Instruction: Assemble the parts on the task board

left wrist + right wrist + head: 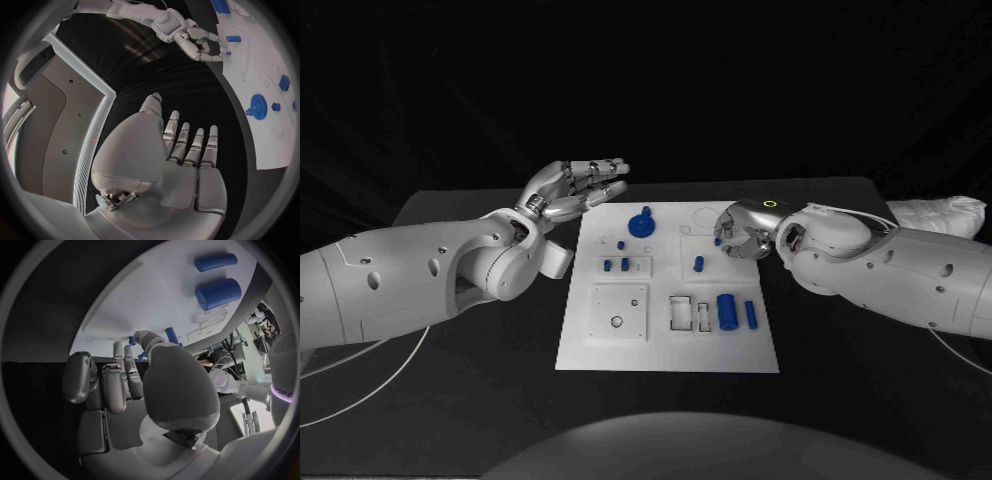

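Note:
The white task board [668, 345] lies mid-table. On it a blue gear [642, 222] sits near the far edge, with short blue pegs [607, 265] and another peg [700, 265] standing mid-board. A thick blue cylinder [727, 309] and a slimmer one [751, 315] lie at the near right. My left hand [581, 188] is raised off the board's far left corner, fingers straight and apart, holding nothing. My right hand [740, 230] hangs low over the board's far right. Its thumb and fingertips are open around a small blue part [131, 340], also visible as the small blue part [228, 52].
A white square plate with holes [617, 312] and pale rectangular recesses [682, 312] sit on the board's near half. A crumpled white cloth [935, 215] lies at the table's far right. Thin cables [372, 385] run over the table at the near left.

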Tool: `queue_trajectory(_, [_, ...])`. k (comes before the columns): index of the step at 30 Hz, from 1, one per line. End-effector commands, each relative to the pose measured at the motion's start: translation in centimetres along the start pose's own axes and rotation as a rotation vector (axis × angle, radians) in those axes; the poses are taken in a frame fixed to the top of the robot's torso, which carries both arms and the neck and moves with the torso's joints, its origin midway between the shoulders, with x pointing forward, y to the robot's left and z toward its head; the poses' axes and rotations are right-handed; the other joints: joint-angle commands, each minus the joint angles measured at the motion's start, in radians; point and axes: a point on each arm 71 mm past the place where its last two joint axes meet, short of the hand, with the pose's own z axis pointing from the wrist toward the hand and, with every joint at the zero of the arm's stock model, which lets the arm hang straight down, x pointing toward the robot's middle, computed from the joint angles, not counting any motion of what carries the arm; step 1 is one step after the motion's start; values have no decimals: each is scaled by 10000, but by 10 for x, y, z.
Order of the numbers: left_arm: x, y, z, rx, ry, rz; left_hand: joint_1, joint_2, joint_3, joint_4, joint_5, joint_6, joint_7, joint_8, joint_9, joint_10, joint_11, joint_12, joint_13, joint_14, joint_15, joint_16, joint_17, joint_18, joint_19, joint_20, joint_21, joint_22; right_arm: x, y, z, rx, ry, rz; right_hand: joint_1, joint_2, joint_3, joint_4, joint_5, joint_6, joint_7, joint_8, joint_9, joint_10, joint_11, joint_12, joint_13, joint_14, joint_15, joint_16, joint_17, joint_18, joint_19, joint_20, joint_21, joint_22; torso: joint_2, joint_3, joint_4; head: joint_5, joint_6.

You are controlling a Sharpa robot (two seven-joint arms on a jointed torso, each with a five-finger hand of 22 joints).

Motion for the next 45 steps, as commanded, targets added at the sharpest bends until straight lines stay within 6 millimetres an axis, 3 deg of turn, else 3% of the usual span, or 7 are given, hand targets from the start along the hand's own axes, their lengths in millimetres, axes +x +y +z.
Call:
queue_trajectory(1, [2, 0, 0, -4, 202, -62, 131, 28, -50, -28, 73, -8, 91, 63, 9, 4, 73, 80, 10, 110, 29, 77, 2, -64, 165, 11, 38, 208, -1, 0, 1, -17, -158, -140, 25, 107, 41, -73, 34, -15, -35, -65, 24, -60, -11, 81, 34, 120, -64, -50, 852, 89, -97, 15, -70, 1598, 5, -2, -4, -24, 0])
queue_trajectory(12, [0, 0, -1, -82, 162, -13, 460, 108, -84, -57, 331, 64, 167, 92, 12, 77, 169, 303, 16, 222, 27, 217, 10, -50, 265, 9, 43, 88, -1, 2, 6, -74, -193, -18, -21, 248, 141, -248, -281, 75, 263, -58, 174, 81, -101, 350, 243, 21, -110, -153, 695, 108, -161, -14, -179, 1575, 3, 2, 2, -6, 0])
queue_trajectory(28, [-2, 0, -3, -85, 113, 45, 645, 118, -127, -57, 484, 65, 162, 88, 5, 51, 158, 381, 12, 257, 71, 274, 13, -45, 328, 6, 47, 100, 3, 6, 10, -96, 17, 132, -49, 330, 163, -453, -291, 271, 324, 82, 454, 293, -121, 675, 461, 43, -140, -132, 693, 89, -106, -52, -127, 1601, 0, -2, 0, 44, 0])
queue_trajectory(38, [-3, 0, -4, -96, 135, 31, 678, 128, -156, -45, 569, 70, 163, 89, 3, 43, 156, 415, 12, 287, 116, 310, 17, -37, 347, 5, 48, 75, 9, 6, 12, -63, 152, 174, 183, 472, 282, -994, 486, 526, 368, 590, 1283, 338, -144, 844, 591, 14, -167, -152, 636, 90, -111, -86, -146, 1606, 2, 1, 3, 101, 0])
queue_trajectory(45, [-3, 0, -5, -126, 123, 33, 695, 154, -168, -43, 626, 77, 162, 91, 3, 41, 156, 438, 12, 320, 150, 348, 22, -29, 372, 3, 52, 93, 16, 6, 12, -124, 162, 242, 339, 622, 342, -1382, 691, 514, 473, 1008, 1996, 515, -153, 1031, 696, -23, -161, -185, 569, 87, -118, -92, -130, 1611, 13, 4, 5, 139, 0])
